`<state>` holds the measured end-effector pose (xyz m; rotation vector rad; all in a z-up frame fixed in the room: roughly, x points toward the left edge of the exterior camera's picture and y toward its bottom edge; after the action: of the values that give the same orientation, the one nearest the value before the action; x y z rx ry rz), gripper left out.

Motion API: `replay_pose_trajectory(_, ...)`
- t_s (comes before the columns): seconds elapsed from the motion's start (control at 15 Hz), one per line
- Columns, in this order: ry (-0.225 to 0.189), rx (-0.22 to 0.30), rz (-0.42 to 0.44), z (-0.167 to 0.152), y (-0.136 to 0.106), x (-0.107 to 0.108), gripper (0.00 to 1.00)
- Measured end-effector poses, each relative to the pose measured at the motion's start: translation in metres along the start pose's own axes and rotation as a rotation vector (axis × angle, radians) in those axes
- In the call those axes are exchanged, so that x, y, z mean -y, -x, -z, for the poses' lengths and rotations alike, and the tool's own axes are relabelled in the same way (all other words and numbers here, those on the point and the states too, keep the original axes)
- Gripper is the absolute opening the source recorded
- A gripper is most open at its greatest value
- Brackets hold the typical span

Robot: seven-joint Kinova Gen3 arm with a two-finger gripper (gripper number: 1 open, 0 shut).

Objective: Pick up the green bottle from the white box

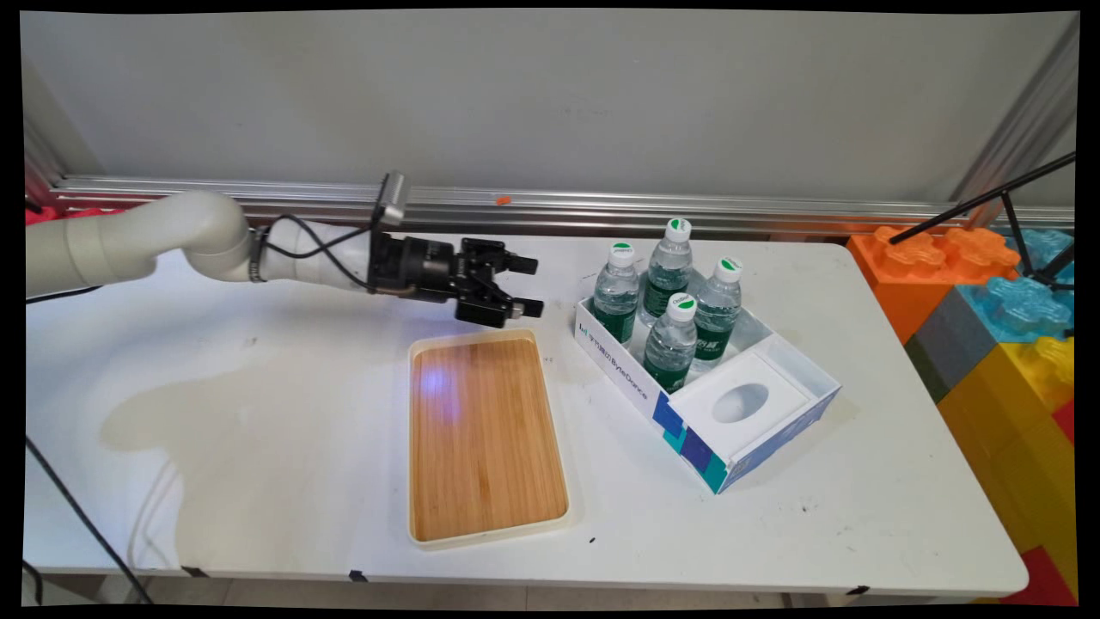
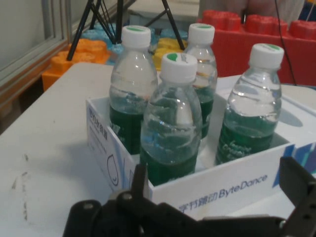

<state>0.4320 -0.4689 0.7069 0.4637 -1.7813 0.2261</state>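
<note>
White desk [image 1: 258, 481] carried one wooden tray [image 1: 485, 438] and one box [image 1: 638, 384] of four water bottles [image 1: 670, 342]; gripper [image 1: 531, 285] hovered behind the tray, left of the box, empty, jaws spread, facing the bottles.

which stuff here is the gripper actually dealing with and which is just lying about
Near the gripper:
- gripper, fingers open, holding nothing, facing the bottles
- four water bottles standing in the white box
- wooden tray, just below the gripper

Lying about:
- big toy blocks past the table's right end
- black tripod
- white table
</note>
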Motion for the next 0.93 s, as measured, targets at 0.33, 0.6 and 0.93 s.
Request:
replay_pose_trajectory(0.33,-0.008,-0.002,-0.012,-0.027,0.002,0.002,1.00)
replay_pose_trajectory(0.6,-0.014,-0.007,-0.025,-0.052,0.004,0.005,1.00)
replay_pose_trajectory(0.93,-0.023,-0.005,-0.039,-0.082,0.011,0.011,1.00)
